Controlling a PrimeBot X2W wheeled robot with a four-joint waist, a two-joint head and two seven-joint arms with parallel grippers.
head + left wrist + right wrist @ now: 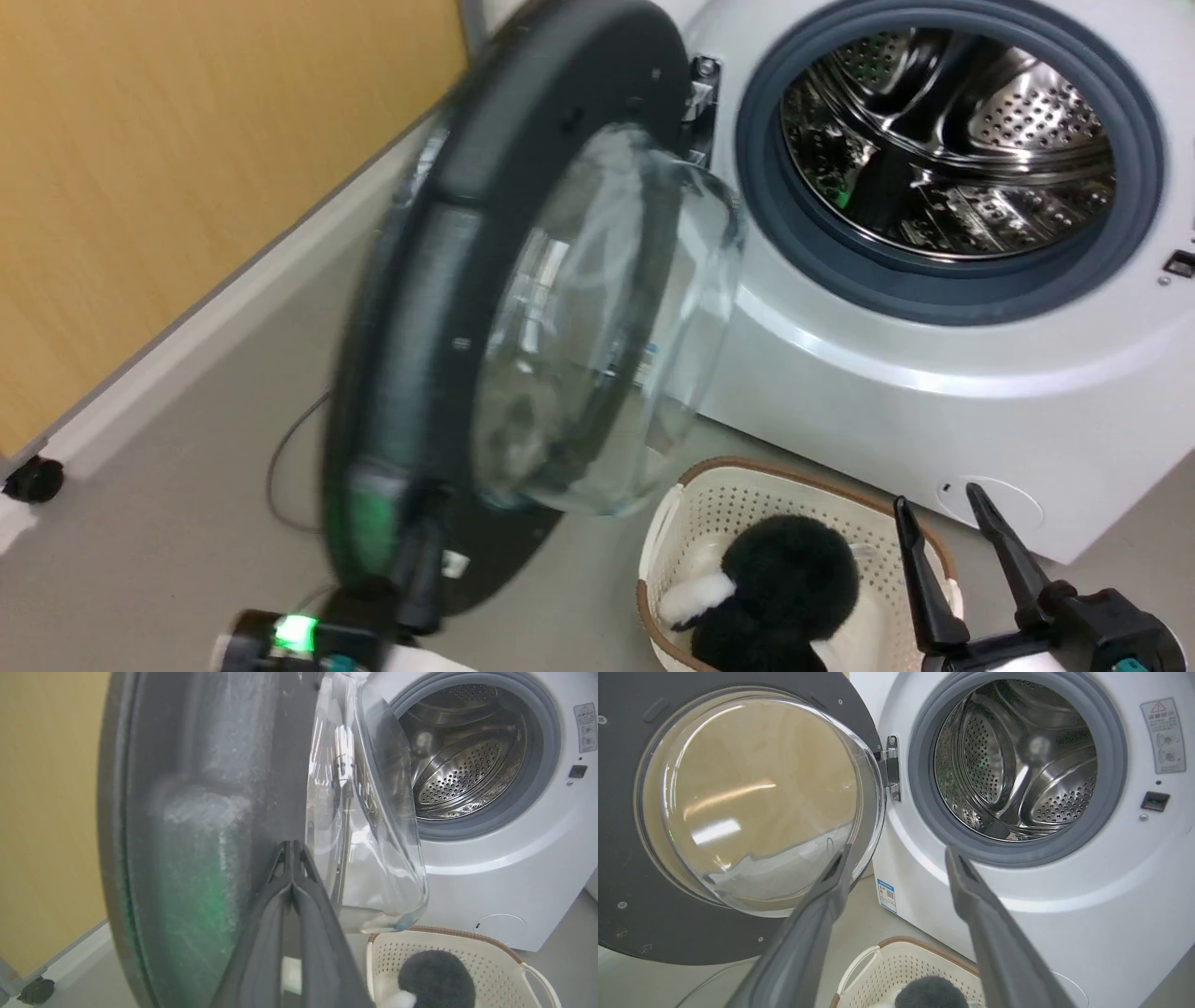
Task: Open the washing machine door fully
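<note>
The washing machine [934, 373] is white, with its steel drum [952, 140] and grey rubber ring exposed. The washing machine door [448, 308] stands swung out to the left on its hinge [700, 93], motion-blurred, its clear glass bowl [597, 327] bulging toward the machine. My left gripper [422, 537] is shut, and its tips [292, 849] press against the door's dark inner rim [205, 835] near the lower edge. My right gripper [943, 513] is open with nothing in it and hangs low in front of the machine. From the right wrist, the gripper [896, 858] points between the door [626, 835] and the drum [1017, 765].
A cream perforated basket [738, 504] holding a black and white plush [784, 579] sits on the floor below the door and before the machine. A yellow wood panel [168, 187] on a caster [33, 481] stands to the left. A thin cable [280, 467] lies on the grey floor.
</note>
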